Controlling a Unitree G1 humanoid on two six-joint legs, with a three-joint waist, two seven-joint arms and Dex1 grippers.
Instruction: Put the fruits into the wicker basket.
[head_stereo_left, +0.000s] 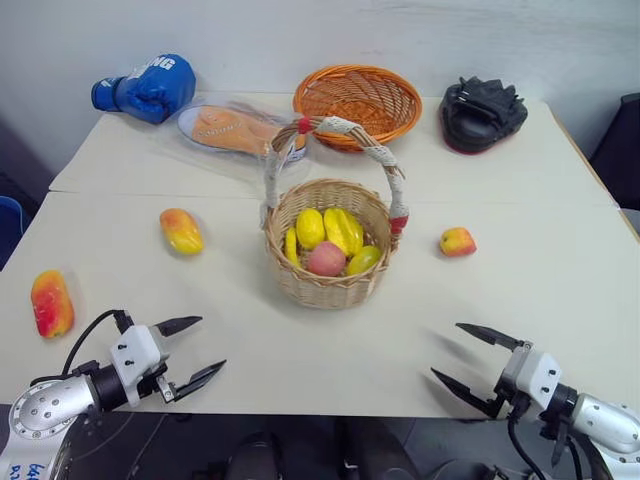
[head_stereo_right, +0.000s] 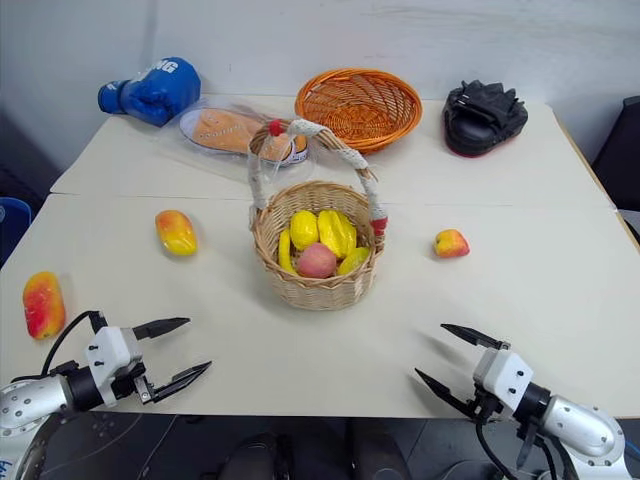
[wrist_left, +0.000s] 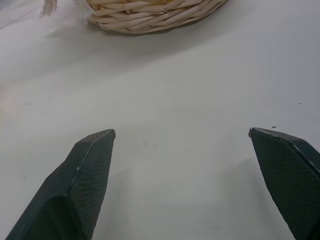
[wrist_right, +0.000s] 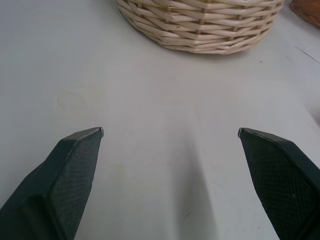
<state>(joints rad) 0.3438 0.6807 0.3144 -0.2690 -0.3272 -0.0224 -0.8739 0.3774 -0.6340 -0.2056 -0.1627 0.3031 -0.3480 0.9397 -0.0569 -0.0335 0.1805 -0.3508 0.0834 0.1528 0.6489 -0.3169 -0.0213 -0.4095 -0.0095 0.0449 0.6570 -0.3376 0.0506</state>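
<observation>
A pale cream table, made of two tops joined along a seam, is set against a light wall. The wicker basket is placed at the middle of the table, its arched handle wrapped in white with red ends. Inside it several fruits are seen: yellow ones and one pink one; an exact count cannot be made. Three fruits are left outside on the table: one mango to the left of the basket, a second mango near the left edge, and a small peach to the right of the basket. Behind the basket four other items are lined up by the wall: a blue boxing glove, an orange shoe in clear plastic, a shallow orange woven bowl and a black padded mitt. The left gripper and the right gripper are held at the near edge, each with its jaws spread wide and nothing between them; no object lies between either gripper and the basket.
</observation>
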